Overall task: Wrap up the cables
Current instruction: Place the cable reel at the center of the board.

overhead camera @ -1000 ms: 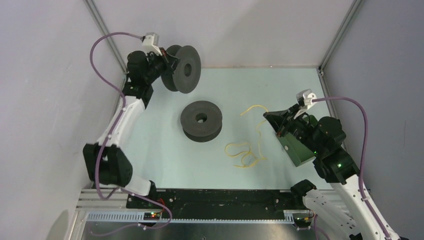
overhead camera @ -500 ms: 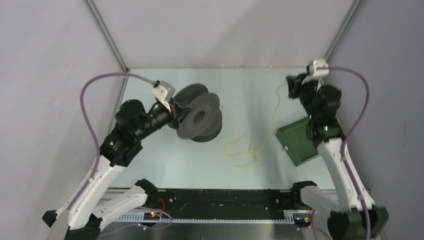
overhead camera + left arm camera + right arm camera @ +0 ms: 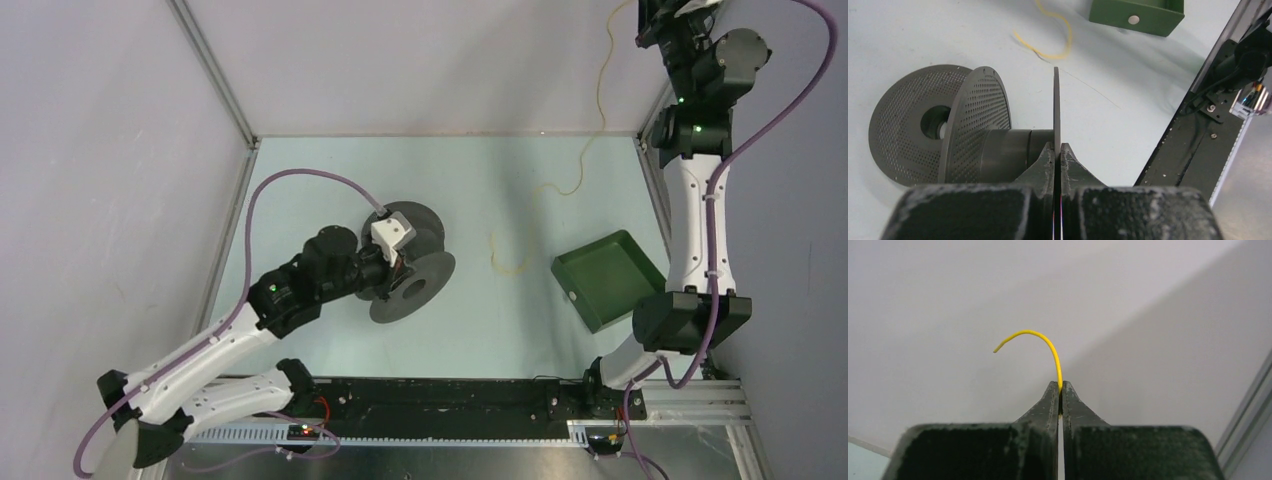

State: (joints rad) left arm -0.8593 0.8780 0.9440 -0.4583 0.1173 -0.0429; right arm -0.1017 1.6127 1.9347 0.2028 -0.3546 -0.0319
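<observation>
Nearest me, the left hand [image 3: 398, 272] was clenched on the thin flange of a grey spool [image 3: 412, 290], holding it on edge. I couldn't tell whether it touched the pale surface [image 3: 320, 190]. A second spool [image 3: 425, 222] lay flat just behind it. Off to the right sat a green tray [image 3: 610, 280]. The yellow cable [image 3: 601, 90] lay looped on the surface beside the tray, then rose toward the far right corner. There the right hand [image 3: 655, 18], lifted high, pinched it near its end, a short curl poking out beyond the grip.
</observation>
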